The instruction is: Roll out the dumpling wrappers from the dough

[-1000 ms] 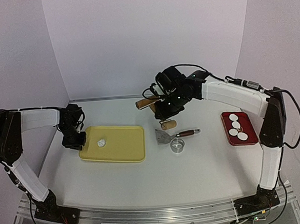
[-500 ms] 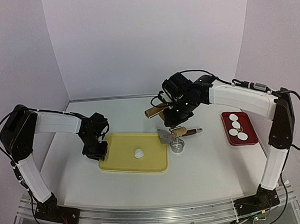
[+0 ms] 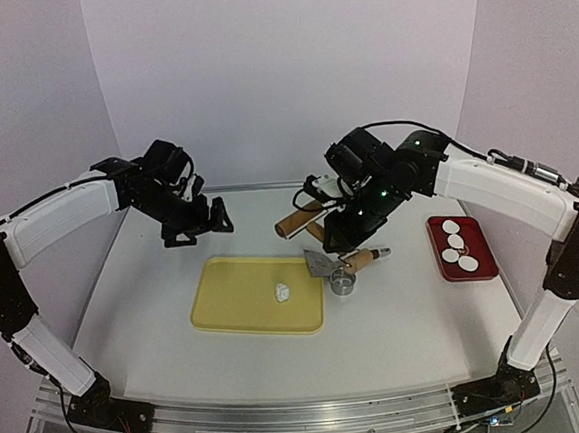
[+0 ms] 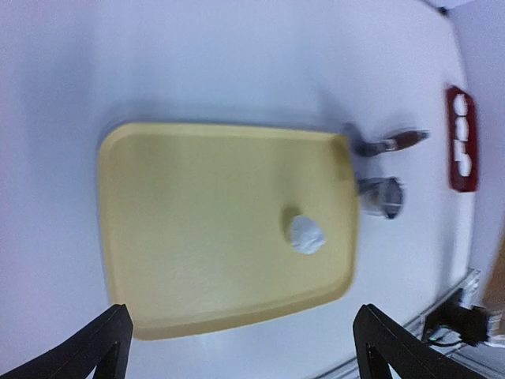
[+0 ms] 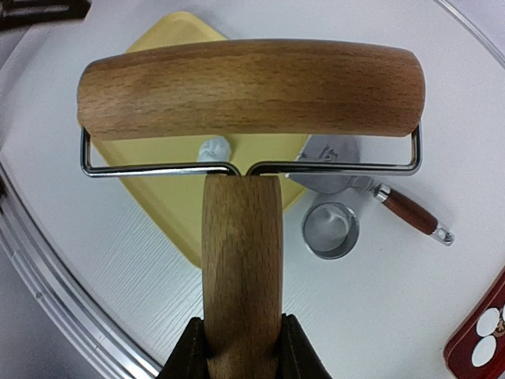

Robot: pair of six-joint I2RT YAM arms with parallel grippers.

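Looking down from above, a white table (image 3: 159,337) is carrying a yellow tray (image 3: 241,306) near its middle, and a small white lump of dough (image 3: 281,292) is sitting on the right part of that tray. The left fingers (image 3: 200,226) are hanging in the air beyond the yellow tray's far left corner, spread wide and holding nothing. The right fingers (image 3: 343,234) are clamping the handle of a wooden rolling pin (image 3: 296,219), which is hovering above the table behind the yellow tray's far right corner. A metal scraper (image 3: 319,264) and a metal ring cutter (image 3: 343,282) are lying just beside the yellow tray's right edge. Well to the right, a red tray (image 3: 483,253) is holding four dumpling wrappers (image 3: 456,241), thin white discs.

From the left wrist, the left fingers (image 4: 99,347) are showing as two dark tips far apart at the bottom corners. The yellow tray (image 4: 197,237) is lying below them with the dough (image 4: 305,234) on it. The scraper (image 4: 379,144), ring cutter (image 4: 381,196) and red tray (image 4: 461,110) are sitting beyond.

From the right wrist, the right fingers (image 5: 189,351) are gripping the rolling pin (image 5: 252,87) by its handle, with the roller lying crosswise. Below it, the dough (image 5: 215,148) is resting on the yellow tray (image 5: 170,197). The scraper (image 5: 331,162) and ring cutter (image 5: 331,229) are lying on the table. The dumpling wrappers (image 5: 483,347) are peeking in on the red tray (image 5: 465,351).
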